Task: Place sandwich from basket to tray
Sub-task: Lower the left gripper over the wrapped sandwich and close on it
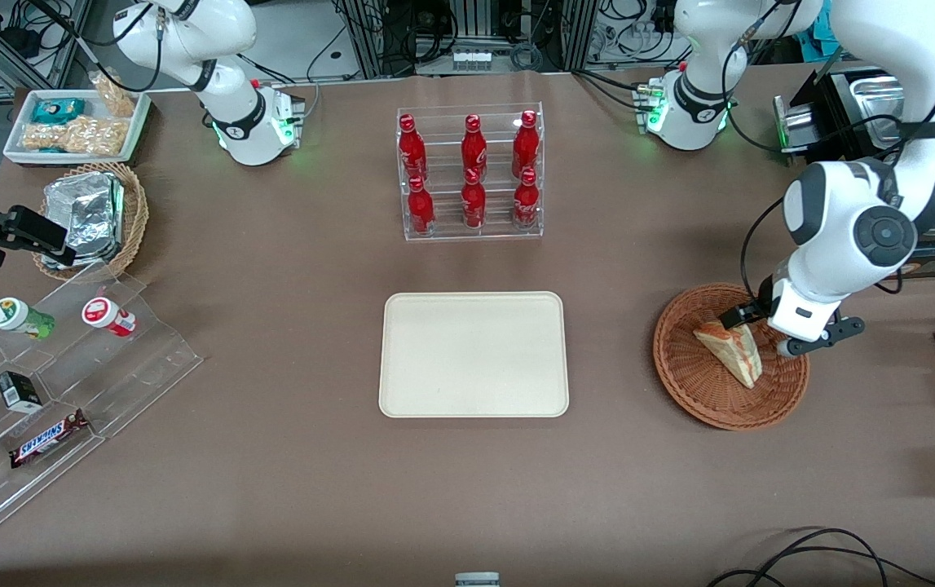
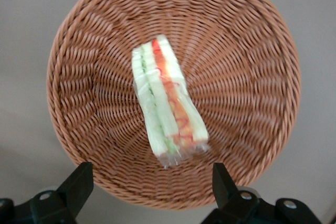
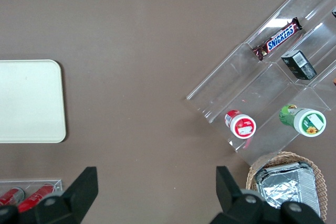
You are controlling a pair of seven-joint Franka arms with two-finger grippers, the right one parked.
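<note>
Overhead, the left arm's gripper [image 2: 149, 184] hung spread wide above the triangular pale-bread sandwich [image 2: 167, 103], which lay in the reddish-brown wicker basket [image 2: 79, 51], fingers apart presumably to straddle it.

Wrapped sandwich [image 1: 730, 350] lies in wicker basket [image 1: 695, 391].

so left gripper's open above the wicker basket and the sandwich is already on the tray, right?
Not quite. The gripper is open above the basket, but the sandwich lies in the basket, as the left wrist view shows. In the front view the tray has nothing on it.
</note>
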